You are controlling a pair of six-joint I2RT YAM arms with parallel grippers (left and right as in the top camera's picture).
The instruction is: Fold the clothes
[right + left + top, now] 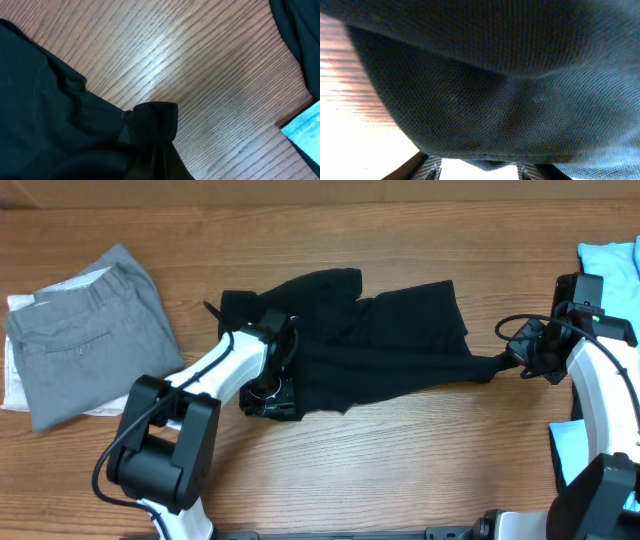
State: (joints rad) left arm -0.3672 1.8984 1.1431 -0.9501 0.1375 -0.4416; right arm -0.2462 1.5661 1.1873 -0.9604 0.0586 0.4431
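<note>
The clothes (380, 340), a black garment, lie crumpled across the middle of the table. One corner is drawn out in a taut strip to the right. My right gripper (518, 360) is shut on that corner. In the right wrist view the bunched black fabric (150, 130) hides its fingers. My left gripper (268, 396) sits at the garment's lower left edge. In the left wrist view its fingers (427, 172) stand apart and open. The dark knit cloth (520, 100) fills the view above them, and a fold droops loose between the fingertips without being pinched.
Grey trousers (85, 340) lie on a white cloth (15, 385) at the far left. A light-blue garment (612, 260) lies at the back right, also seen in the right wrist view (305, 130). More light-blue cloth (565, 445) lies by the right arm's base.
</note>
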